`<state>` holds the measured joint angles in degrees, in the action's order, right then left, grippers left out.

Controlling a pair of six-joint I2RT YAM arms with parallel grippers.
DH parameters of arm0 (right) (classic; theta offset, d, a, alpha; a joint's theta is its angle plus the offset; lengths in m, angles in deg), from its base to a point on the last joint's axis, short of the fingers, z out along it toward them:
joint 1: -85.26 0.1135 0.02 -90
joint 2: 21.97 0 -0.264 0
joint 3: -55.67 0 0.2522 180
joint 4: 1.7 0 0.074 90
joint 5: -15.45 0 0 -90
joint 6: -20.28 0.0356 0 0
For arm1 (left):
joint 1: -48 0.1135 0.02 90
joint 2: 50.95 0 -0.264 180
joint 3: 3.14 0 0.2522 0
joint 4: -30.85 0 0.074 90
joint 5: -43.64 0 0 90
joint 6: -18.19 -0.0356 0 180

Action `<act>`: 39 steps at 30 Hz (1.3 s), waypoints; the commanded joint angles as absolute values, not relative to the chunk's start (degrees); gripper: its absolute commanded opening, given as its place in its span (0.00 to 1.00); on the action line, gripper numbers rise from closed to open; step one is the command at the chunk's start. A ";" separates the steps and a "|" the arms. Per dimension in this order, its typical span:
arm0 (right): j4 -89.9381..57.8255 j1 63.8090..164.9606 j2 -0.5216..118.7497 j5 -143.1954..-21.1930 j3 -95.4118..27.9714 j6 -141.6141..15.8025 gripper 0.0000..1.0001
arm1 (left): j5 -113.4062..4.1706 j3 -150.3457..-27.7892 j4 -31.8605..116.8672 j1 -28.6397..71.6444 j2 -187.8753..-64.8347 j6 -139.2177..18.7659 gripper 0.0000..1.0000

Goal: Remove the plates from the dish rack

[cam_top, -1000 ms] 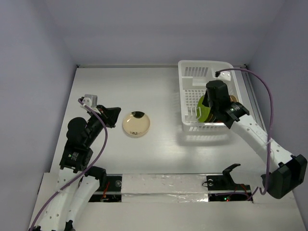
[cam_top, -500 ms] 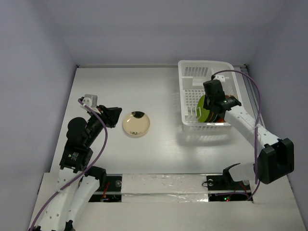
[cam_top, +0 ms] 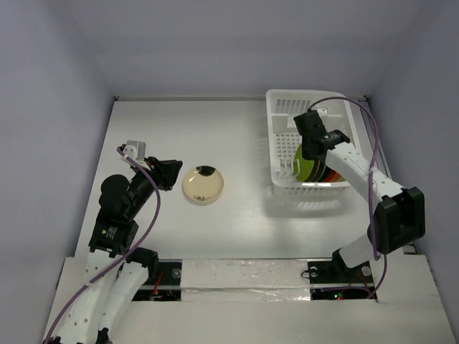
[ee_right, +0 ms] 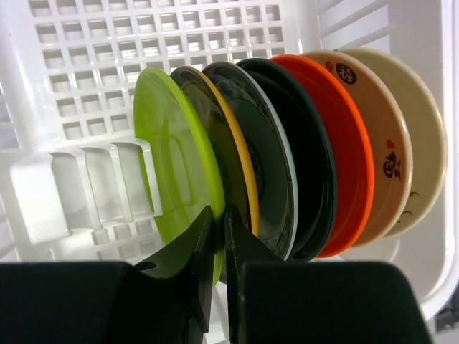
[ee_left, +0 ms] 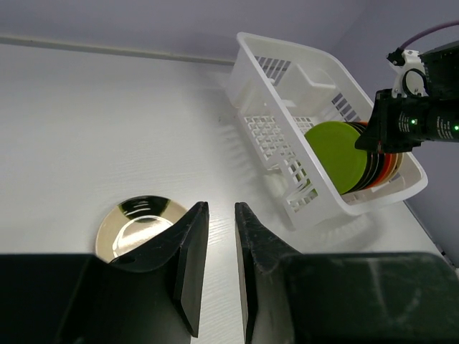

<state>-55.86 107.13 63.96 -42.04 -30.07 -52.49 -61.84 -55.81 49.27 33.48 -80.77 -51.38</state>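
The white dish rack stands at the back right, also in the left wrist view and the right wrist view. Several plates stand on edge in it: lime green, dark with a yellow rim, dark teal, black, orange-red and two cream. My right gripper is shut on the lime green plate's rim. A cream plate lies flat on the table. My left gripper is just left of it, narrowly open and empty.
The rack's far half holds no plates, only pegs and a gridded floor. The back wall and side walls close in the white table. The right arm's purple cable loops over the rack's right side.
My right arm has swung its wrist farther back over the rack, ending at the lime green plate's rim. The left arm and the cream plate have not moved.
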 commanded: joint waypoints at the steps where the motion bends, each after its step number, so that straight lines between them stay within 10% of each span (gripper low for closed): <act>1: -59.75 108.54 64.51 -35.98 -36.82 -53.81 0.00 | -62.70 -58.12 47.24 33.68 -80.39 -51.50 0.19; 25: -67.14 119.44 58.38 -22.52 -51.16 -52.33 0.00 | -62.35 -58.03 47.51 33.68 -79.78 -51.59 0.22; 32: -47.57 124.27 48.52 -49.95 -40.02 -49.78 0.00 | -61.83 -58.12 47.60 33.68 -80.13 -51.68 0.29; 39: -29.81 131.04 62.57 -64.44 -36.31 -42.48 0.00 | -61.12 -58.21 47.77 33.68 -80.04 -51.59 0.40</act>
<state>-41.79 128.48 54.89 -53.06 -37.74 -46.89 -61.60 -55.81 49.25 33.48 -80.25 -51.40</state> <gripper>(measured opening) 0.108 0.391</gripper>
